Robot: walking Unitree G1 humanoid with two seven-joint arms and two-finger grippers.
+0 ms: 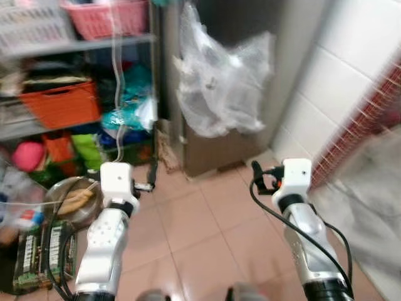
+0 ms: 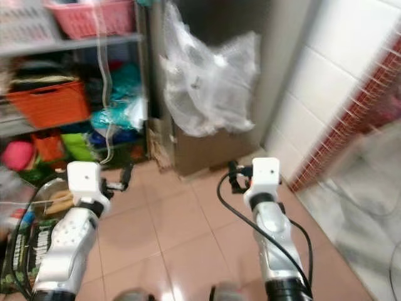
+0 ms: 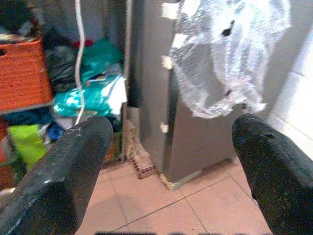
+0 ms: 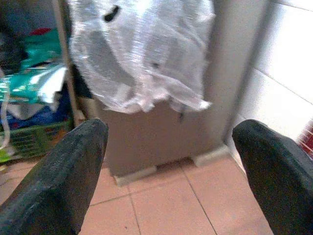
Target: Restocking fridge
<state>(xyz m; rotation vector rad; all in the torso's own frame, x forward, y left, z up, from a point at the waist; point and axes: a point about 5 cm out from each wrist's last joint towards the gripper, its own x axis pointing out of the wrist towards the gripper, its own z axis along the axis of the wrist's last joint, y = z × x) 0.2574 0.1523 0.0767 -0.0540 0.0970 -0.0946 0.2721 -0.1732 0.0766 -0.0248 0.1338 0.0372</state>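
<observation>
grey fridge (image 1: 250,75) stands well ahead of both open, empty claws.

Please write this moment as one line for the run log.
stage: approaching grey fridge | left gripper: open, empty | right gripper: open, empty | ahead: crumpled clear plastic sheet hanging on fridge | robot's left: cluttered metal shelf | view: blurred

Fridge (image 1: 250,81) stands ahead, a plastic bag (image 1: 222,81) hanging on its front; shelves (image 1: 75,44) of baskets to its left; tiled wall (image 1: 338,75) to its right.
</observation>
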